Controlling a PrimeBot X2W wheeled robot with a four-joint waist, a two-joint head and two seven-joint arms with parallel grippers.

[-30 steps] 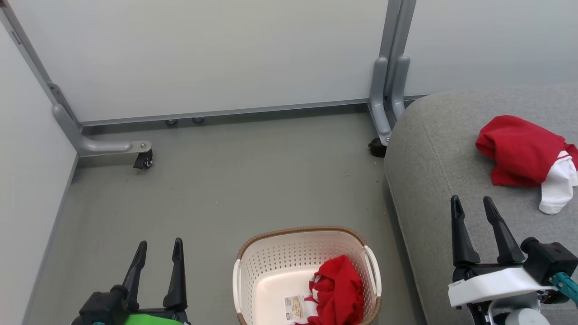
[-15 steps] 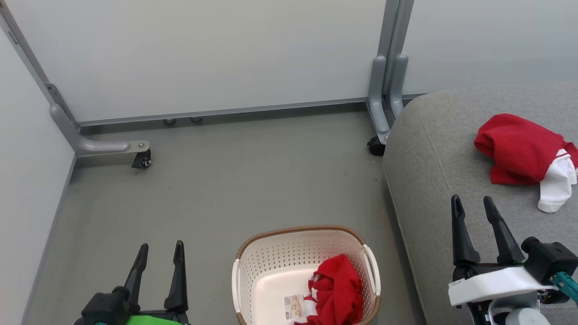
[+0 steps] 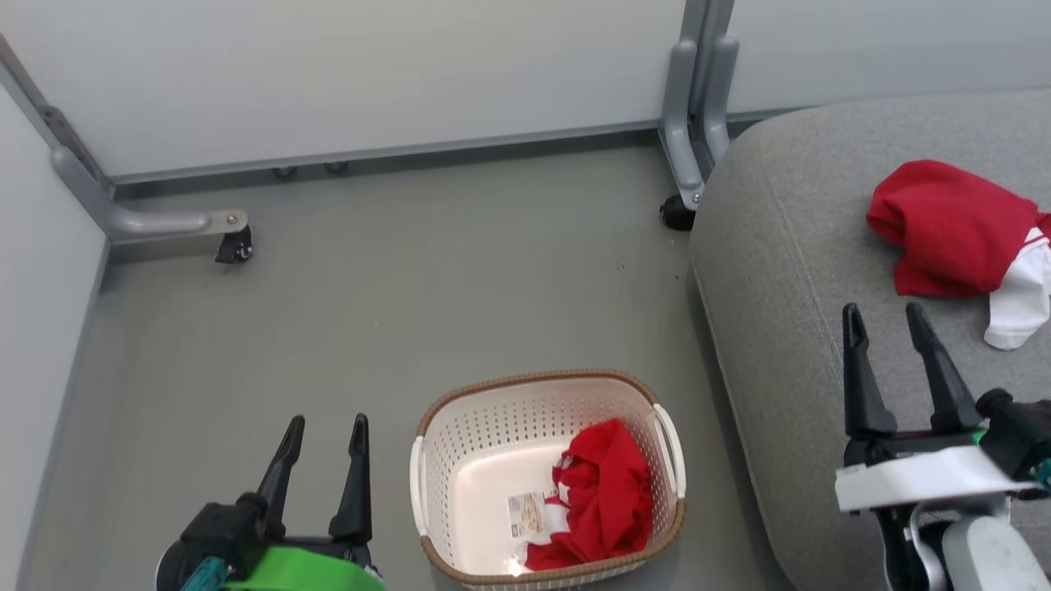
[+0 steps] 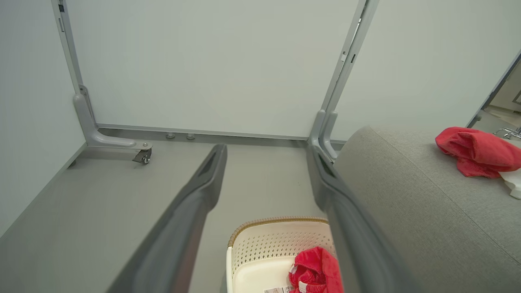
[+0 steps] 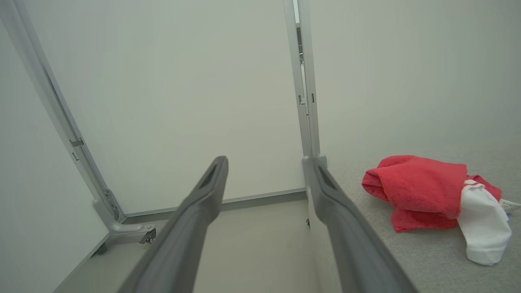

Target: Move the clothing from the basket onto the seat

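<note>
Both my hands are empty, fingers apart: left hand lower left, right hand lower right over the seat. One red garment lies on the seat, upper right. The second garment is bunched in the basket, bottom centre. Risk: my fingers catch the perforated wall and lift the basket too.

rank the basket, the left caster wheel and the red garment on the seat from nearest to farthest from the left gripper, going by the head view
1. The basket, just to the right of the left gripper.
2. The caster wheel, well ahead on the floor and a little to the left.
3. The red garment, far off to the right, lying on the seat.
</note>
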